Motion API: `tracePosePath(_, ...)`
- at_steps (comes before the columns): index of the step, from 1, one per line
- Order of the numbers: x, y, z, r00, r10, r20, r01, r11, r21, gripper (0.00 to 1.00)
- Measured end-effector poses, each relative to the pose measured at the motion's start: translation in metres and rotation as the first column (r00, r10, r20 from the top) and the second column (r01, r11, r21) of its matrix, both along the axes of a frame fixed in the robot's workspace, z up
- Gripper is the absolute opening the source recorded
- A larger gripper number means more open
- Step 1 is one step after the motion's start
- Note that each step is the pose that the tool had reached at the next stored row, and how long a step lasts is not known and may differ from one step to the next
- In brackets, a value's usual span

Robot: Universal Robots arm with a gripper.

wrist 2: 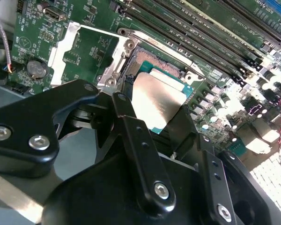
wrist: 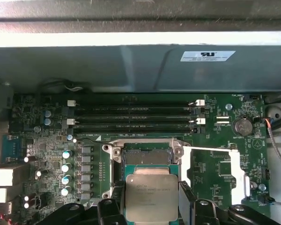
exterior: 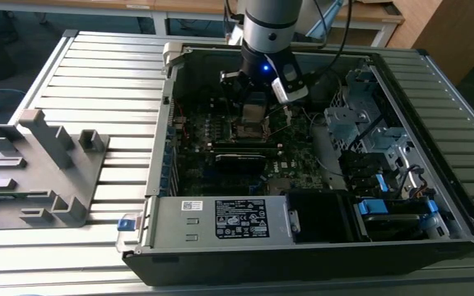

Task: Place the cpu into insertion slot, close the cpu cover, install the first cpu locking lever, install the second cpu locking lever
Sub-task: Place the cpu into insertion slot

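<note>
The gripper point(wrist 2: 154, 111) held the cpu point(wrist: 151, 190) by two opposite edges, its fingers point(wrist 2: 126, 110) closed to the chip's width. The chip hung just above the insertion slot point(wrist: 146, 157), overlapping the socket's edge farthest from the memory slots point(wrist: 131, 117), not yet seated. Thin, stiff and light, it probably suited an edge grip only. Its contacts were likely fragile, so a tilted or forced landing could do harm. The cpu cover point(wrist: 240, 171) stood swung open to one side of the socket, leaving the opening free. A row of capacitors point(wrist: 65, 173) crowded the opposite side, and the case wall point(wrist: 131, 65) rose beyond the memory slots.
</note>
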State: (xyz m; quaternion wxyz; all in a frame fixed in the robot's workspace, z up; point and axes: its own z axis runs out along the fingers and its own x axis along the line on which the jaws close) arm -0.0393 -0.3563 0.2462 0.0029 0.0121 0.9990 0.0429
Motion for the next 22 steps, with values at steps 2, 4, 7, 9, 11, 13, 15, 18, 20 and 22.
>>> tracePosePath(2,-0.0005,0.0000,-0.0019,1.0000,0.000,0.0000,0.000,1.0000,-0.0018,0.54)
tracePosePath(4,-0.0008,0.0000,-0.0027,1.0000,0.000,-0.0001,0.000,1.0000,-0.0032,0.54)
tracePosePath(7,-0.0013,0.0001,-0.0028,1.0000,0.000,0.0001,0.000,1.0000,-0.0032,0.54)
tracePosePath(9,-0.0025,0.0004,-0.0030,1.0000,0.000,0.0009,0.000,1.0000,-0.0029,0.54)
tracePosePath(11,-0.0038,0.0007,-0.0032,1.0000,0.000,0.0015,0.000,1.0000,-0.0030,0.54)
tracePosePath(13,-0.0043,0.0011,-0.0038,1.0000,0.000,0.0017,0.000,1.0000,-0.0031,0.54)
tracePosePath(15,-0.0045,0.0028,-0.0044,1.0000,0.000,0.0018,0.000,1.0000,-0.0030,0.54)
tracePosePath(18,-0.0045,0.0055,-0.0051,1.0000,0.000,0.0017,0.000,1.0000,-0.0031,0.54)
tracePosePath(20,-0.0045,0.0066,-0.0058,1.0000,0.000,0.0018,0.000,1.0000,-0.0031,0.54)
tracePosePath(22,-0.0045,0.0072,-0.0069,1.0000,0.000,0.0018,0.000,1.0000,-0.0030,0.54)
